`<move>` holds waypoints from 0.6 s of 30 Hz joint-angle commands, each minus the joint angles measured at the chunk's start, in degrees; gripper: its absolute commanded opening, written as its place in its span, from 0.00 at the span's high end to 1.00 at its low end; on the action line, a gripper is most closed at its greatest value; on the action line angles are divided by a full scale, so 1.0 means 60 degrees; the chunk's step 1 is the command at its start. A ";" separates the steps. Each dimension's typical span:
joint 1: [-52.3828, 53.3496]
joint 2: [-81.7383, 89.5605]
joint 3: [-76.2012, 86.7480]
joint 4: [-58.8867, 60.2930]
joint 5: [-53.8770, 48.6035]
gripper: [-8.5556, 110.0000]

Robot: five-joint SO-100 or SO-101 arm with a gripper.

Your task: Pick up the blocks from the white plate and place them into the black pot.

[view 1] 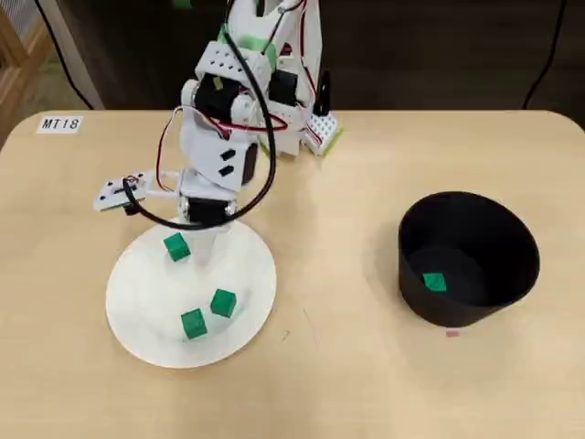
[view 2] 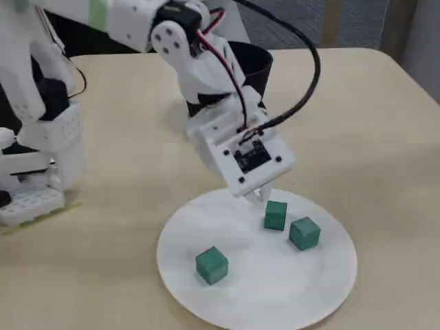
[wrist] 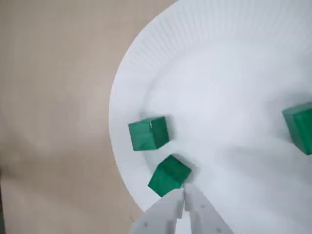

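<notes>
Down at the wrist view, the white plate (wrist: 146, 63) fills the frame: round, matte, with fine radial ridges on its rim, sitting on a smooth pale wood-look desk (wrist: 53, 97). Three small green cubes sit on it, crisp-edged and slightly glossy: one block (wrist: 168, 175) is right at the tips of the end effector (wrist: 184, 195), a second (wrist: 148, 133) just beyond it, a third (wrist: 300, 126) well off at the right edge of that view. The end effector's white plastic fingers (wrist: 163, 212) are pinched almost together, only a thin slit between them, holding nothing; the tips come right up to the nearest cube, though I can't tell if they touch. In the fixed view, the end effector (view 2: 258, 197) hangs just over the plate's far edge. Farther out, overhead, the black pot (view 1: 512, 274) stands well apart on the right, matte, deep, slightly tapered, with a fourth green block (view 1: 434, 283) on its floor.
</notes>
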 commanded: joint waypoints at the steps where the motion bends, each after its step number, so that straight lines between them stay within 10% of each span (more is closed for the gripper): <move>1: -0.0117 -0.0293 -0.0806 -0.0396 -0.0220 0.95; 18: 0.0015 -0.1304 -0.0864 -0.1479 0.0073 0.75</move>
